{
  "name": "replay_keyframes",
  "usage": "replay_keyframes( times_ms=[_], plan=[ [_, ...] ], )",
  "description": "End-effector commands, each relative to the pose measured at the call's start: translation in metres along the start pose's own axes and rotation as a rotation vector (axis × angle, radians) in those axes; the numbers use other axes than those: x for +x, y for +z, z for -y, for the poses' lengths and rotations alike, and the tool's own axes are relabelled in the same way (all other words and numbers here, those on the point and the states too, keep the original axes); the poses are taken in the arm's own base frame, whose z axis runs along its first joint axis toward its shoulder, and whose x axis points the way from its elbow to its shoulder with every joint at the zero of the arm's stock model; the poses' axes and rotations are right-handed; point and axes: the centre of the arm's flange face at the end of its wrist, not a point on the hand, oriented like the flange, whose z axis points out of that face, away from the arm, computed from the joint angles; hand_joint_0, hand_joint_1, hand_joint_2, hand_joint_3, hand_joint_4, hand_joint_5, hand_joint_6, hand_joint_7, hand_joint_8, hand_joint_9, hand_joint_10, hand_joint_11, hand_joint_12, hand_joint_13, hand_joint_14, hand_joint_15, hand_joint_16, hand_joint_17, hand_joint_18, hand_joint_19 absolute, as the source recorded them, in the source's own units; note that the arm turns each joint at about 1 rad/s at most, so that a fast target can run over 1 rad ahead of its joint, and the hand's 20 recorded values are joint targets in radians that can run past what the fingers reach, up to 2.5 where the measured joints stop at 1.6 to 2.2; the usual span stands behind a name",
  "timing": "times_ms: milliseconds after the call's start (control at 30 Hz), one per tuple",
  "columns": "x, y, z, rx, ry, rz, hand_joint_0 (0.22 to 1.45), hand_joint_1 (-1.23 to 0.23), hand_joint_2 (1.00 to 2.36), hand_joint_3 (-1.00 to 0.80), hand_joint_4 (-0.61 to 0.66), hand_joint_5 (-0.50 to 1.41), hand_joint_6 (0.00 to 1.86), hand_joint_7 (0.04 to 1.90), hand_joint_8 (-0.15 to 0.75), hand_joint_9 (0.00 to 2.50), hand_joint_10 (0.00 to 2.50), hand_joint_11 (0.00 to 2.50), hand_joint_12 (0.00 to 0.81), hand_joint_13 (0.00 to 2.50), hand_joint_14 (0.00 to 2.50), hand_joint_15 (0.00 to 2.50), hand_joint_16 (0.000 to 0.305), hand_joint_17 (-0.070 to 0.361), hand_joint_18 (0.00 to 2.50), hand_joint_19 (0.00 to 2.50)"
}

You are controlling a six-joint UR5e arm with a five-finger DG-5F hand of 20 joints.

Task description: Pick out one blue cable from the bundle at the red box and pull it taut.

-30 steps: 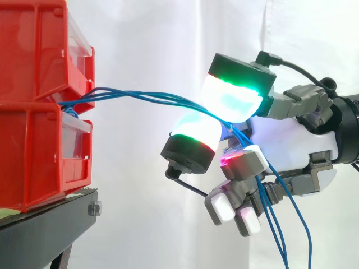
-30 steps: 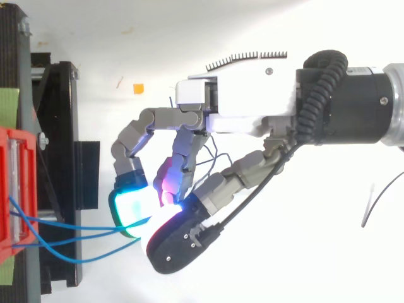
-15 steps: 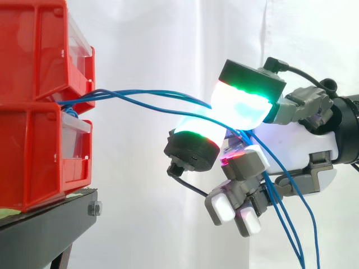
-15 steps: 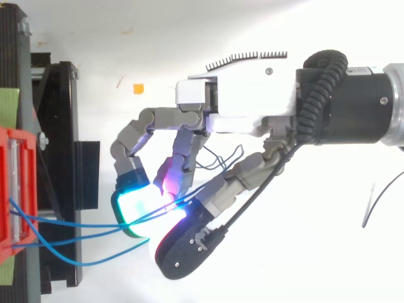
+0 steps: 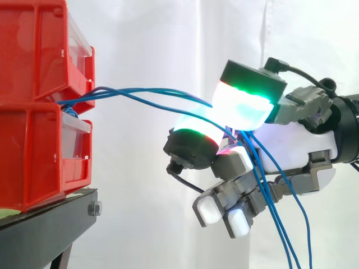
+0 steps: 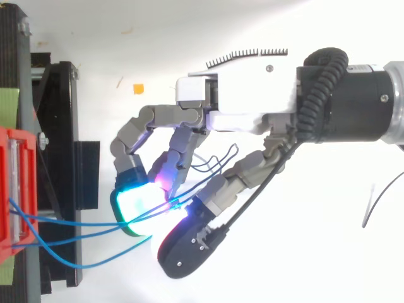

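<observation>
Side view first: thin blue cables [image 5: 112, 92] come out of the gap between the two stacked red bins [image 5: 33, 56], which sit on the black stand [image 5: 45, 230]. It's a small bundle of several fine strands, tight together at the bins and fanning apart as they go right. They rise in a gentle arc across the white curtain [image 5: 168, 33], so they are bowed rather than straight.

On to the hand [image 5: 291, 143], which comes in from the right with its fingers curled. Two big pads face each other, the upper one [image 5: 241, 106] glowing cyan with a green rim and the lower one [image 5: 196, 133] just beneath it. The strands thread right between them, so the hand is closed around the blue cables at that spot. I can't make out how many strands sit in the pinch. Past the pads the cables drop steeply in front of the palm and run off the bottom edge. The other fingers are folded below, with white tips [image 5: 208, 210].

From above, three strands leave the bins [image 6: 12, 189]. Two run fairly level to the cyan pad [image 6: 134, 205]. The third sags in a loose loop before climbing to the hand [image 6: 243, 117]. A magenta glow shows on a middle finger [image 6: 165, 175].
</observation>
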Motion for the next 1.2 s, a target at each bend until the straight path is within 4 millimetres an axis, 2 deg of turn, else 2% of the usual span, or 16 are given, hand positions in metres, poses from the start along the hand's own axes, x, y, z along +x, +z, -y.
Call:
replay_keyframes(
  times_ms=[0,233,400,567,1167],
  plan=[
    [-0.0003,0.0,0.0,0.0,0.001,0.0,0.81,-1.01,1.01,-0.41,-0.14,-0.16,0.95,1.09,0.182,1.05,0.02,0.68,0.34,0.75,0.01,0.36,0.046,0.103,0.81,0.39],
    [-0.0004,-0.0002,0.0001,0.001,0.001,0.002,0.77,-1.0,1.0,-0.49,-0.1,-0.17,0.94,0.97,0.163,1.01,0.02,0.66,0.334,0.74,0.01,0.34,0.046,0.103,0.82,0.36],
    [0.0007,0.0,0.0001,0.001,0.001,0.0,0.63,-0.92,1.0,-0.5,-0.04,-0.17,0.91,0.92,0.178,1.02,0.02,0.67,0.339,0.76,0.01,0.36,0.045,0.102,0.82,0.42],
    [0.0007,0.0,-0.0005,0.001,0.001,0.0,0.56,-0.81,1.0,-0.5,0.01,-0.16,0.88,0.88,0.198,1.07,0.02,0.68,0.354,0.8,0.01,0.37,0.048,0.109,0.85,0.44],
    [0.0019,0.0006,-0.0001,0.003,0.0,-0.001,0.51,-0.68,1.0,-0.5,0.06,-0.15,0.85,0.86,0.244,1.15,0.02,0.68,0.37,0.86,0.02,0.39,0.052,0.116,0.91,0.46]
  ],
)
